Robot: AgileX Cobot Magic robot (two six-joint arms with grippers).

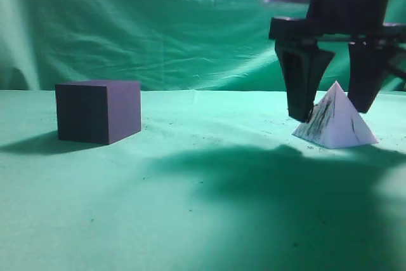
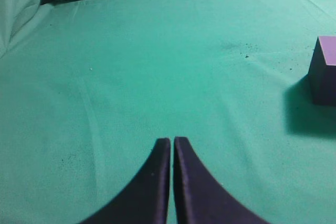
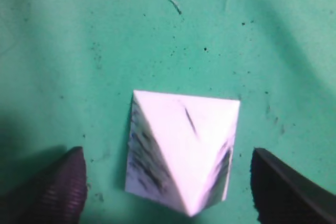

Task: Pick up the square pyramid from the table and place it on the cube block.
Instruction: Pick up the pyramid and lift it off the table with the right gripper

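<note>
Right gripper lowered over pyramid, fingers spread wide, one each side of it, nothing clamped yet. In exterior view left finger tip looks touching or just beside the pyramid's streaked face; contact not certain. In right wrist view both fingers stand apart from the pyramid with green gaps between. Straddling pose likely chosen to close on two opposite sloped faces, low near the base where the width is greatest; higher up, slopes would probably squeeze it out.

Pyramid resting base-down on table, upright, right side of exterior view. Cube well apart on the left, top bare, flat face up ready to take the base. Pyramid base looks about as wide as cube top, so little margin for placing, judged only.

Left gripper with fingers pressed together, holding nothing, hovering over bare cloth; cube at right edge of its view, partly cut off. Probably parked out of the way so right arm has free path across to the cube.

Task stage: pre-grasp, pick not yet done, carry and place left.

Counts: one pyramid, one cube, two grippers, four fingers visible in total across wrist views. Many small dark specks scattered on cloth, not counted. Green backdrop behind, creased.
</note>
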